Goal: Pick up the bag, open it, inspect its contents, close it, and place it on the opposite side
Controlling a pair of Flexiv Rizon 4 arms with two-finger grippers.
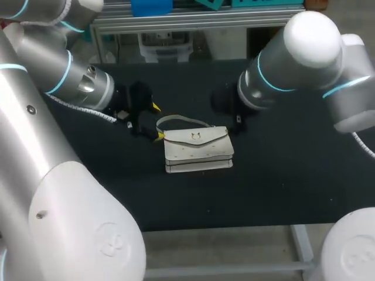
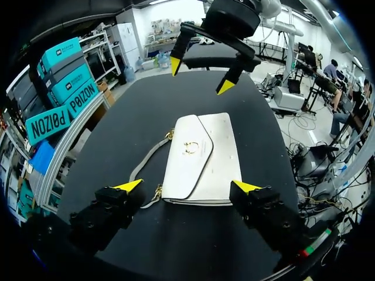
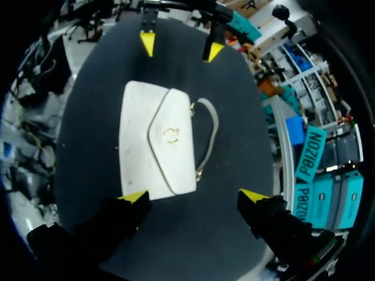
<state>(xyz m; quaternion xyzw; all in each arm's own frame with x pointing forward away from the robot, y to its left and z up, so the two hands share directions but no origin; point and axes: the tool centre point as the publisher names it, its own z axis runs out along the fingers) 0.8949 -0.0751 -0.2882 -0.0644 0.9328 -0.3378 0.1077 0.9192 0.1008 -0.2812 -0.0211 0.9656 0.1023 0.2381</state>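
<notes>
The white flap bag (image 1: 198, 149) lies flat and closed on the black table, its gold clasp (image 1: 195, 137) facing up and its grey strap (image 1: 176, 120) looped behind it. My left gripper (image 1: 157, 122) stands open at the bag's left end. In the left wrist view that end of the bag (image 2: 199, 158) lies between the spread fingers of the left gripper (image 2: 187, 187), with a gap on the left side only. My right gripper (image 3: 193, 196) is open just off the other end of the bag (image 3: 157, 146). In the head view my right arm (image 1: 275, 70) hides its fingers.
The black table top (image 1: 281, 175) stretches wide to the right and front of the bag. An aluminium rail (image 1: 193, 23) runs along the back edge. My two arms flank the bag from both sides.
</notes>
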